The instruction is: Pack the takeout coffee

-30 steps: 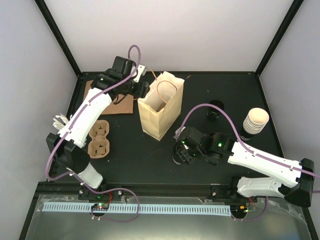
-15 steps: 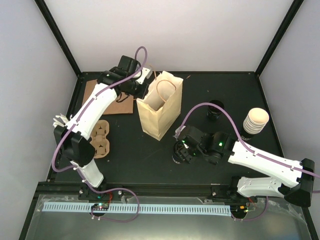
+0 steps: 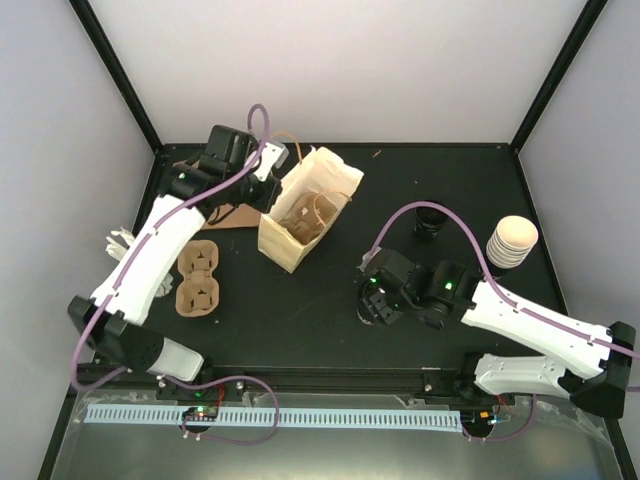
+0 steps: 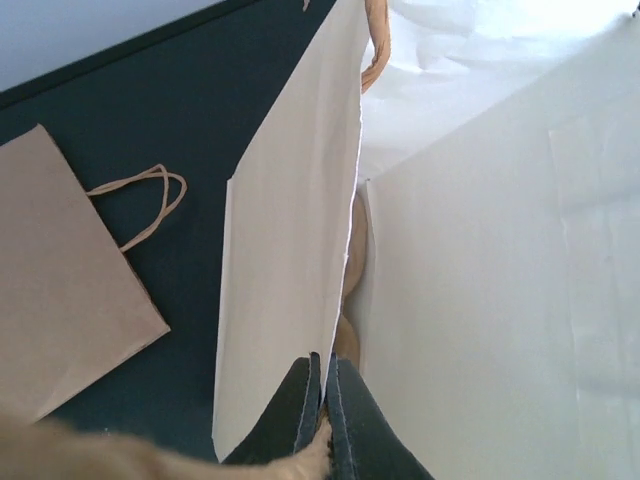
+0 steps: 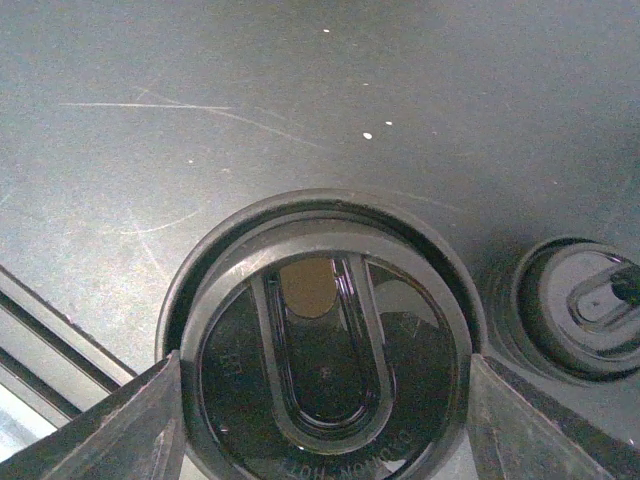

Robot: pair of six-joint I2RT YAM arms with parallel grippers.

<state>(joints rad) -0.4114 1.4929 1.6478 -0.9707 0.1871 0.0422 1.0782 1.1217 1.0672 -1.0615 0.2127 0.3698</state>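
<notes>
The cream paper bag [image 3: 310, 200] stands tilted toward the back left of the table, mouth open. My left gripper [image 3: 268, 172] is shut on the bag's left wall edge, the paper [image 4: 290, 250] pinched between its dark fingers [image 4: 300, 400]. My right gripper [image 3: 385, 300] hangs low over the table's middle right. Its fingers [image 5: 150, 420] press both sides of the takeout coffee [image 5: 325, 370]. Only the coffee's round black lid shows; the cup body under it is hidden.
A stack of cream cups [image 3: 512, 240] stands at the right. Black lids [image 3: 430, 222] lie behind my right gripper, and one lid [image 5: 580, 300] sits beside the coffee. A brown cup carrier [image 3: 198, 278] lies at the left. A flat brown bag [image 4: 70, 270] lies back left.
My left gripper has closed on the bag's rim and drawn it left, tipping the bag over that way. My right gripper has shifted slightly right with the lidded cup.
</notes>
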